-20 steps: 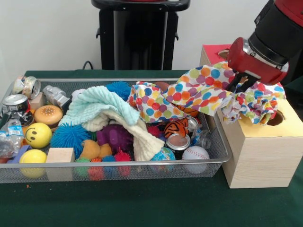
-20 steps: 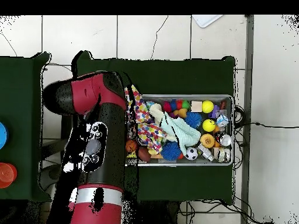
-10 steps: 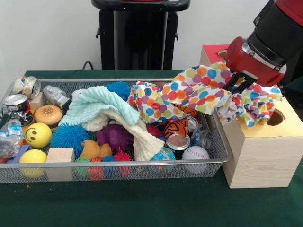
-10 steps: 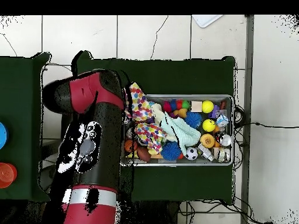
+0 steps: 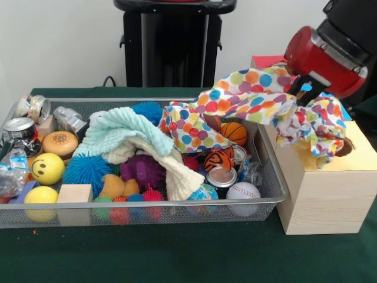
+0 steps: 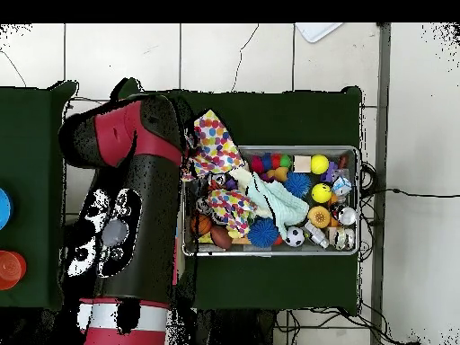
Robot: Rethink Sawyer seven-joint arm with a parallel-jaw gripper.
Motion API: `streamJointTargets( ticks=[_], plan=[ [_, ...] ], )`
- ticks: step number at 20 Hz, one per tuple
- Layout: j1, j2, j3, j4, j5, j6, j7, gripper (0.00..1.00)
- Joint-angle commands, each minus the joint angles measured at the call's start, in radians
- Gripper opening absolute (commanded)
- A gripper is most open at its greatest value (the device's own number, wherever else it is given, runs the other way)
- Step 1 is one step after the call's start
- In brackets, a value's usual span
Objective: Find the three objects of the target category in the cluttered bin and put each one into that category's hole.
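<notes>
At the left end of the wire bin (image 5: pixel 141 206) lie crushed cans (image 5: pixel 20 127), a burger toy (image 5: pixel 59 142) and a yellow smiley ball (image 5: pixel 47 168). In the middle a mint and cream cloth (image 5: pixel 126 138) covers several toys. To the right, a polka-dot cloth (image 5: pixel 247 106) stretches from above the bin to over the wooden box (image 5: pixel 324 197), hanging across its top. The gripper (image 5: pixel 303 94) holds this cloth pinched at its upper right part, above the box.

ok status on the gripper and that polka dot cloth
Gripper shut on multicoloured polka dot cloth, lifted. Cloth drapes over light wooden box, covering its hole; tail hangs above wire mesh bin.
</notes>
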Motion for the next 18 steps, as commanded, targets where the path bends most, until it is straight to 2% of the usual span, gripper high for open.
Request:
streamJointTargets(
  ticks=[1,5,13,18],
  plan=[
    [0.005,0.041,-0.018,-0.049,-0.032,-0.039,0.250,0.00],
    [0.011,0.054,-0.037,-0.060,-0.015,-0.069,0.298,0.00],
    [0.031,0.063,-0.069,-0.027,0.007,-0.127,0.357,0.00],
    [0.054,0.069,-0.086,0.026,0.004,-0.230,0.416,0.00]
  ],
)
